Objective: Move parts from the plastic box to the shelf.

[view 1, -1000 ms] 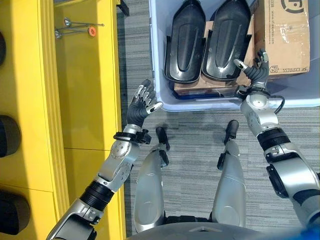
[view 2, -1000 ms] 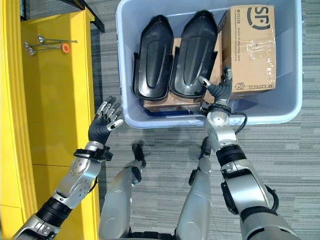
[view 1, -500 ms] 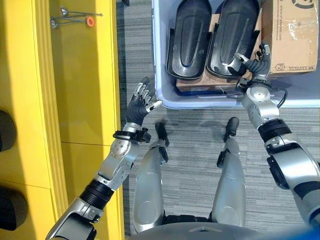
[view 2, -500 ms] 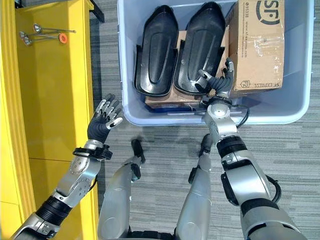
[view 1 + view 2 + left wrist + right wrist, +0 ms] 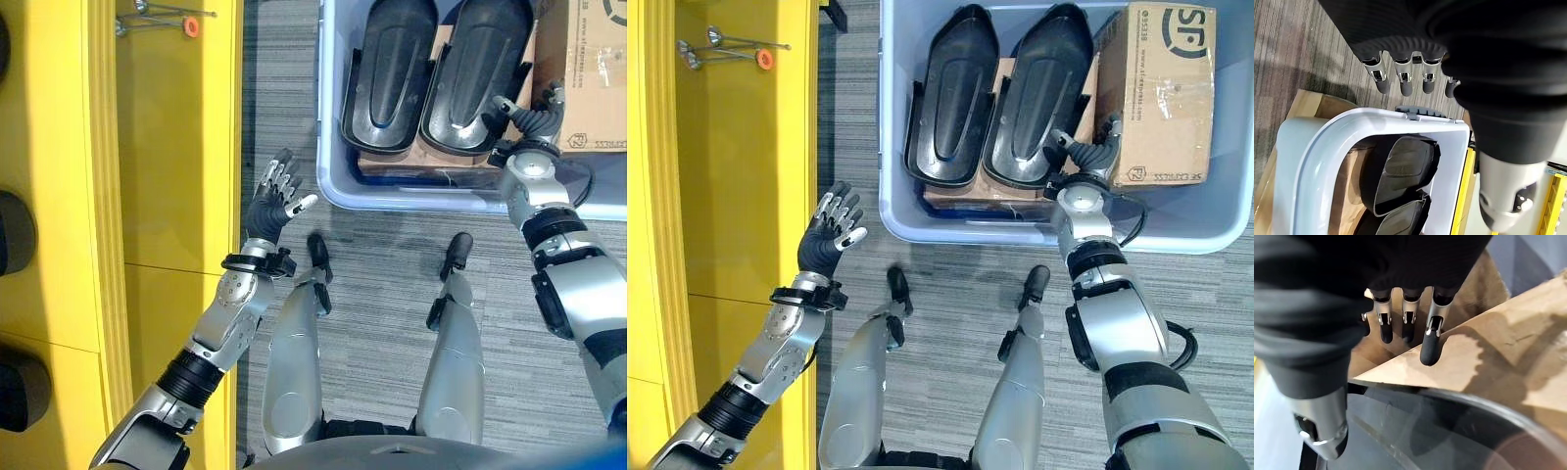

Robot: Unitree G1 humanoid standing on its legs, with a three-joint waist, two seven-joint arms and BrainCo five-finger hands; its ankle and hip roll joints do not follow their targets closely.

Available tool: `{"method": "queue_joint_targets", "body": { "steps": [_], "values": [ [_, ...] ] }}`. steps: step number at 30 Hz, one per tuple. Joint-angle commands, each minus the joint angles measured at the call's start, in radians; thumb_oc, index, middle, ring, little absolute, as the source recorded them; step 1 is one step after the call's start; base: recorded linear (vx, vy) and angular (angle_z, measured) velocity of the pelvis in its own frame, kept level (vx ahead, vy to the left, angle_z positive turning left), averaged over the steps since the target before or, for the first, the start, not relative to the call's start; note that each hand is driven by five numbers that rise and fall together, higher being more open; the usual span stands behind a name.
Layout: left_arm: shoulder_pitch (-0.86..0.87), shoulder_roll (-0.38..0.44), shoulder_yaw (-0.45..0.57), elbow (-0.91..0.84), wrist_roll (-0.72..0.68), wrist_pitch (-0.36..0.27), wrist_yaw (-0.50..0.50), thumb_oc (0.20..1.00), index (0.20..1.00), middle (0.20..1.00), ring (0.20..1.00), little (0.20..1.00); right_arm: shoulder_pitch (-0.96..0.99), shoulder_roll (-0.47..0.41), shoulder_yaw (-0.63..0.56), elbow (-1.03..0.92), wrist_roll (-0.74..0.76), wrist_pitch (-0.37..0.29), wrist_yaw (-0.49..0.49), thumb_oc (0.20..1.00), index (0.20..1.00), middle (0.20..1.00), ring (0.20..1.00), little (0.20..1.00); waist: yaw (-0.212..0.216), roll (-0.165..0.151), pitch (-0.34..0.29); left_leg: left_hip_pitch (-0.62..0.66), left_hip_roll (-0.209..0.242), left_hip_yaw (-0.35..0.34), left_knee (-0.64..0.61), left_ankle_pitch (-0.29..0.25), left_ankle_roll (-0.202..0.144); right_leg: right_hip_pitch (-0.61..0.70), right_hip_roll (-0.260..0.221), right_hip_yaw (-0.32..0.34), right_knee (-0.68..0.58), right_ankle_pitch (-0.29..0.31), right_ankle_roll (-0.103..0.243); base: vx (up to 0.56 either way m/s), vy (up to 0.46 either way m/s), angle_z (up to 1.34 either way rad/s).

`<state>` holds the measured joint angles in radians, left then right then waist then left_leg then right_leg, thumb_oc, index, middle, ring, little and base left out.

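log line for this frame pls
phase: reach into plastic box | right hand: open, over near end of right black part, beside cardboard box | left hand: open, idle between shelf and box | nothing held

We see grey striped carpet [image 5: 950,255] covering the floor below and beside both hands. Outboard of the left hand [image 5: 826,240] stands yellow furniture [image 5: 735,166] with flat panels and a raised edge. Well beyond that hand, thin metal rods [image 5: 730,44] with an orange cap lie on the yellow surface.

Left hand [image 5: 270,208] and right hand [image 5: 1085,162], fingers relaxed
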<state>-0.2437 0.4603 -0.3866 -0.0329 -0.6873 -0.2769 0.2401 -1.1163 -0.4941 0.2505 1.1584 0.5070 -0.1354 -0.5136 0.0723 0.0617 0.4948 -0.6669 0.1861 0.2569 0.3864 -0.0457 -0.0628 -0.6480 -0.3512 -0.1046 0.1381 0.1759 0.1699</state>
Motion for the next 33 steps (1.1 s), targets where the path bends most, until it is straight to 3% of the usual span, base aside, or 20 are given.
{"method": "queue_joint_targets", "body": {
  "steps": [1,22,24,25,26,33],
  "values": [
    [0.011,0.051,0.012,-0.109,-0.001,-0.062,0.008,1.000,1.000,1.000,1.000,1.000,-0.025,0.008,0.042,0.029,0.034,0.022,0.028,1.000,1.000,1.000,1.000,1.000,0.024,0.014,0.020,-0.018,0.016,-0.083,-0.014,0.000,-0.040,0.070,-0.026,0.033,0.109,-0.121,0.024,0.00,0.000,0.00],
    [-0.019,0.038,0.000,-0.098,0.021,-0.072,0.043,1.000,1.000,1.000,1.000,1.000,-0.082,0.028,0.133,0.143,-0.079,0.081,0.036,1.000,1.000,1.000,1.000,1.000,0.054,0.002,0.025,-0.078,0.001,-0.109,0.011,-0.008,-0.033,0.083,-0.030,-0.005,0.090,-0.119,0.028,0.01,0.006,0.05],
    [-0.022,0.037,0.001,-0.094,0.022,-0.071,0.048,1.000,1.000,1.000,1.000,1.000,-0.086,0.034,0.147,0.147,-0.097,0.088,0.037,0.489,0.489,0.489,0.489,0.489,0.056,-0.003,0.025,-0.084,-0.002,-0.111,0.016,-0.011,-0.032,0.084,-0.031,-0.008,0.090,-0.120,0.028,0.00,0.000,0.00],
    [-0.022,0.037,0.001,-0.094,0.022,-0.071,0.048,1.000,1.000,1.000,1.000,1.000,-0.086,0.034,0.147,0.147,-0.097,0.088,0.037,0.423,0.423,0.423,0.423,0.423,0.056,-0.003,0.025,-0.084,-0.002,-0.111,0.016,-0.011,-0.032,0.084,-0.031,-0.009,0.090,-0.120,0.028,0.00,0.000,0.00],
    [-0.025,0.035,0.000,-0.091,0.024,-0.072,0.051,1.000,1.000,1.000,1.000,1.000,-0.085,0.037,0.149,0.150,-0.101,0.091,0.037,0.200,0.200,0.200,0.200,0.200,0.057,-0.005,0.025,-0.085,-0.002,-0.112,0.018,-0.012,-0.031,0.085,-0.031,-0.010,0.090,-0.121,0.027,0.00,0.000,0.00],
    [-0.024,0.033,0.001,-0.088,0.020,-0.072,0.057,1.000,1.000,1.000,1.000,1.000,-0.085,0.045,0.143,0.156,-0.100,0.091,0.038,0.200,0.200,0.200,0.200,0.200,0.059,-0.009,0.025,-0.085,-0.004,-0.115,0.019,-0.013,-0.030,0.089,-0.033,-0.013,0.088,-0.121,0.027,0.00,0.000,0.00]
  ]
}}
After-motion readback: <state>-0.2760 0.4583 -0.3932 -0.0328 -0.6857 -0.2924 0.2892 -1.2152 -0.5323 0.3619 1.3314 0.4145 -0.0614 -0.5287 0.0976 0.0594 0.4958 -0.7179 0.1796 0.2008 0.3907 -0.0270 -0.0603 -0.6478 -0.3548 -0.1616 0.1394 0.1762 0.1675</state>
